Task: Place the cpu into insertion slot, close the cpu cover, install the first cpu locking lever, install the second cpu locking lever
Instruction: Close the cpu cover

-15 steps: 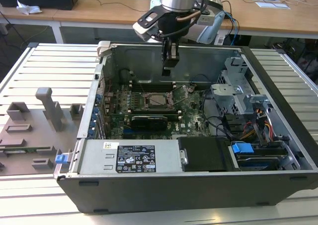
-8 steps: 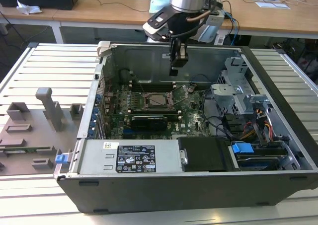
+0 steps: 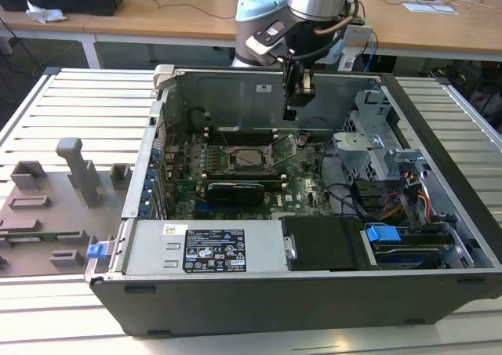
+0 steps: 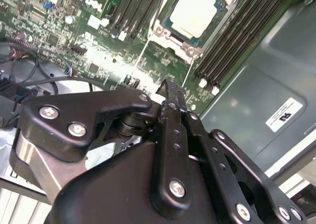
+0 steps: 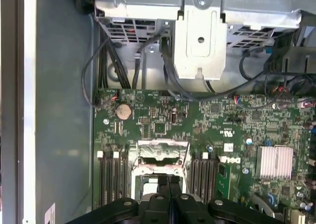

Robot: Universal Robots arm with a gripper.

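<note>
The cpu, a pale silver square, lies in the insertion slot on the green board inside the open computer case. The cpu cover, a silver frame plate, sits at the slot's edge nearest my fingertips. In the exterior view the cpu cover looks tilted up on the slot's right side. A thin wire lever stands up beside the slot. My gripper hangs above the board, to the right of the slot in the exterior view. In both wrist views my gripper is shut, with nothing between its fingers.
Black memory slots flank the slot on both sides. A silver drive cage with cables stands on the exterior view's right. A black card and a grey supply box lie nearer the front. Grey fixtures stand outside the case.
</note>
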